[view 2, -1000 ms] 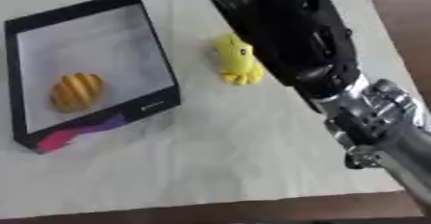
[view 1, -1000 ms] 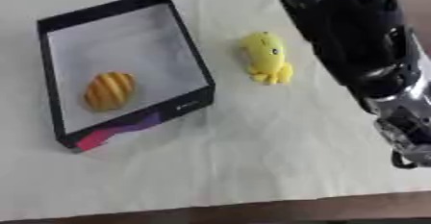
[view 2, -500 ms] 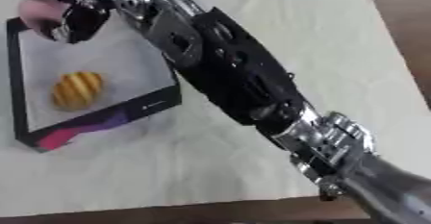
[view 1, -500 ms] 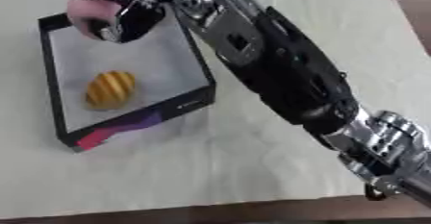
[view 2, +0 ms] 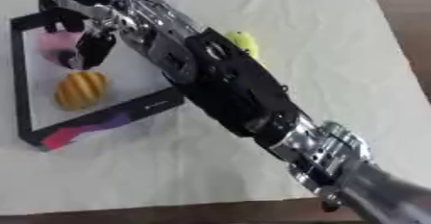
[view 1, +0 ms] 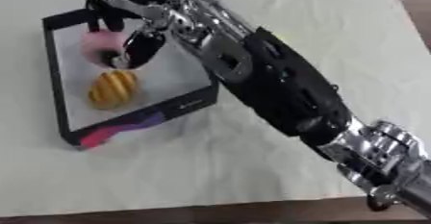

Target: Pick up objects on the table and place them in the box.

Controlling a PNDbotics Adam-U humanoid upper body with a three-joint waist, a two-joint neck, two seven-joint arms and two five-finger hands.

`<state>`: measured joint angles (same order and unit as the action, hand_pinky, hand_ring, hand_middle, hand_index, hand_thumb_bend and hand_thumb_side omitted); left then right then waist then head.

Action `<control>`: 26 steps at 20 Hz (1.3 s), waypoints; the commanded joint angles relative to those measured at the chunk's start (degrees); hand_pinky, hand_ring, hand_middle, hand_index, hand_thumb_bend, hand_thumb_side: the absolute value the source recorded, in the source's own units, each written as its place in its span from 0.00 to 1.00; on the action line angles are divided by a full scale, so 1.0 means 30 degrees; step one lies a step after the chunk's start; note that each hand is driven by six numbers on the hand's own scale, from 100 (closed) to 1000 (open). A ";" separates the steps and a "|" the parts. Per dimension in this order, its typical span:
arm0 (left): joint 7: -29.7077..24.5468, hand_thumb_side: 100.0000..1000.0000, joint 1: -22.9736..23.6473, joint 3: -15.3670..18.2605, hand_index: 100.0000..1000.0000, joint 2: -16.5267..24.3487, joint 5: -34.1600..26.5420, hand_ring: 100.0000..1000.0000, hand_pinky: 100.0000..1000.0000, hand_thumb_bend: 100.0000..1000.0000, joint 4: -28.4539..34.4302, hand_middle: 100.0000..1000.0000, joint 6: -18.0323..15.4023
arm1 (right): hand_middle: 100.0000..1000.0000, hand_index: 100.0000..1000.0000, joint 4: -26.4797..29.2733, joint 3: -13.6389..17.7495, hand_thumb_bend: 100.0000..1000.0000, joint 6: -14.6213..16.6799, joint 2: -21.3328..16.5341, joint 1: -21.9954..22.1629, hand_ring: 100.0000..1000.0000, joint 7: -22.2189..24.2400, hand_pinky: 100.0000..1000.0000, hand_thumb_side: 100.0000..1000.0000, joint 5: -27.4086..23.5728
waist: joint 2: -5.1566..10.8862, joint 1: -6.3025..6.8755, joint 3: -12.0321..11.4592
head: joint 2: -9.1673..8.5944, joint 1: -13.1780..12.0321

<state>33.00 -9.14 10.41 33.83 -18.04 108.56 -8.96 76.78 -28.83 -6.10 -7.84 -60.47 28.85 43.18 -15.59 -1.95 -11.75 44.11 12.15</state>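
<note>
My right hand [view 1: 126, 28] reaches from the lower right across the table and hangs over the black-rimmed box [view 1: 52, 79]. Its fingers are curled round a pink ball [view 1: 101, 47], held just above the box's white floor. An orange striped object [view 1: 112, 88] lies inside the box, directly below the pink one. A yellow toy [view 2: 244, 43] shows on the cloth to the right of the box, mostly hidden behind my forearm. My left hand is out of sight.
My long black forearm [view 1: 278, 88] crosses the middle of the table diagonally. The pale cloth [view 1: 168, 170] covers the table down to its brown front edge [view 1: 168, 213]. Bare cloth lies in front of the box.
The right hand with the pink object has come down over the box, closer to the orange object. One second ago the arm was at the right and the yellow toy was in full view.
</note>
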 commanded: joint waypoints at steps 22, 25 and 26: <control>0.0435 0.58 0.0658 0.0543 0.84 0.0942 0.0371 0.83 0.75 0.40 0.0160 0.83 -0.0022 | 0.73 0.85 0.8008 0.3597 0.47 -0.2613 -0.7695 -0.0864 0.79 -0.0705 0.82 0.18 -0.5437 | 0.0841 -0.0076 0.0851 | 0.0002 -0.0979; 0.0476 0.58 0.0715 0.0553 0.84 0.1024 0.0422 0.83 0.75 0.40 0.0154 0.83 -0.0017 | 0.74 0.85 0.9972 0.4073 0.47 -0.3189 -1.0633 -0.0119 0.80 -0.0418 0.82 0.19 -0.7111 | 0.0854 -0.0166 0.1071 | 0.0002 -0.1206; 0.0466 0.58 0.0704 0.0531 0.84 0.1030 0.0427 0.83 0.75 0.40 0.0150 0.83 -0.0005 | 0.74 0.85 1.0498 0.4201 0.47 -0.3271 -1.1433 0.0218 0.80 -0.0313 0.83 0.20 -0.7500 | 0.0843 -0.0180 0.1119 | 0.0002 -0.1239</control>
<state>34.16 -6.93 11.17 34.79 -17.24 108.48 -8.89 105.31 -17.49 -15.22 -37.88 -59.06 27.74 22.66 -15.06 -2.02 -8.33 44.14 8.75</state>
